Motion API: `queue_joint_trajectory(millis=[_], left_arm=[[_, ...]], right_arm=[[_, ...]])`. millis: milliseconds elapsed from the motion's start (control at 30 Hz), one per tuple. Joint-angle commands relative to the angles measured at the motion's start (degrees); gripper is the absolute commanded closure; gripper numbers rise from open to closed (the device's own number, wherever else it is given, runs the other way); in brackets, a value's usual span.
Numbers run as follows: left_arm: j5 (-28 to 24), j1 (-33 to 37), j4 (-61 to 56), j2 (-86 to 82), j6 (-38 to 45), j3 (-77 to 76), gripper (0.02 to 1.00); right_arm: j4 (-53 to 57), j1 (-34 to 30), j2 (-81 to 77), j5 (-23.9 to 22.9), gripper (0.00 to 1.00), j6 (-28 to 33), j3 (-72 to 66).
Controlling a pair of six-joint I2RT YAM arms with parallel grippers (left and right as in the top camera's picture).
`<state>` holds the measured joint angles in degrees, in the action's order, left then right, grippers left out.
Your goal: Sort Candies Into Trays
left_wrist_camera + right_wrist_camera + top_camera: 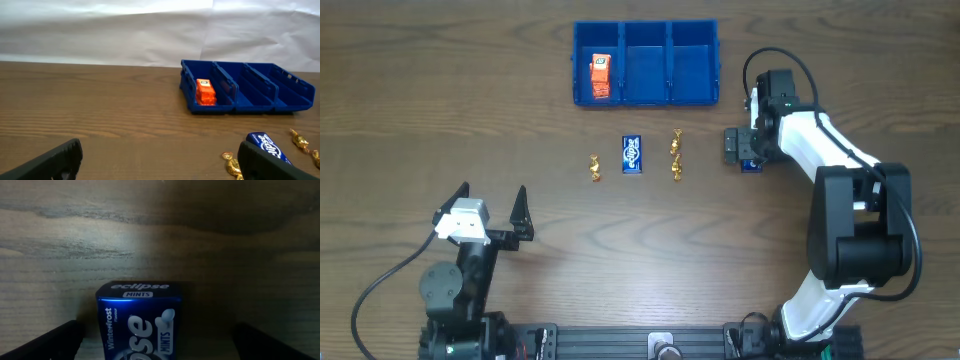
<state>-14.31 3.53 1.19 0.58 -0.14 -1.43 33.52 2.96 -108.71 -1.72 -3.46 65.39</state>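
The right hand [742,150] is lowered to the bench [440,100], to the right of the loose candies. Its jaws are spread wide. In the right wrist view a blue mint box [140,322] is seen lying flat between them, with a clear gap to either finger, so nothing is gripped yet. This straddling pose is judged to be the set-up for a pinch across the box's narrow sides.

The blue three-compartment tray [646,98] is set at the far side of the bench, within reach of both arms. An orange wrapped candy [601,75] is lodged in its left compartment, the only candy seen in the tray.

Between the tray and the arm bases a second blue mint box [632,154] is laid flat. The gold-wrapped candies are spread beside it: one [596,168] to its left and two [675,135] [676,170] to its right, the latter two lying close together, end to end.

The left hand [493,195] is held near its own base, well apart from the candies. Its jaws are fully spread and nothing is in them. It is judged to be parked there so that the right arm's path is not crossed.

The task is judged to be at an early stage.
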Motion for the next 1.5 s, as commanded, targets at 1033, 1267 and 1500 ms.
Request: queue_joint_trajectory(millis=[1033, 1267, 1500], left_arm=[[-1.20, -0.22, 1.81, -0.35, -0.02, 1.16, 0.020], [-1.20, -0.22, 1.79, -0.35, -0.02, 1.16, 0.020], [-1.18, -0.22, 1.81, -0.35, -0.02, 1.16, 0.023]], right_arm=[[9.75, 5.92, 3.67, 1.33, 0.965, -3.87, 14.71], [14.60, 14.78, 3.08, -4.35, 0.965, -11.76, 34.05], [12.55, 20.52, -3.91, -9.88, 0.965, -11.80, 47.19]])
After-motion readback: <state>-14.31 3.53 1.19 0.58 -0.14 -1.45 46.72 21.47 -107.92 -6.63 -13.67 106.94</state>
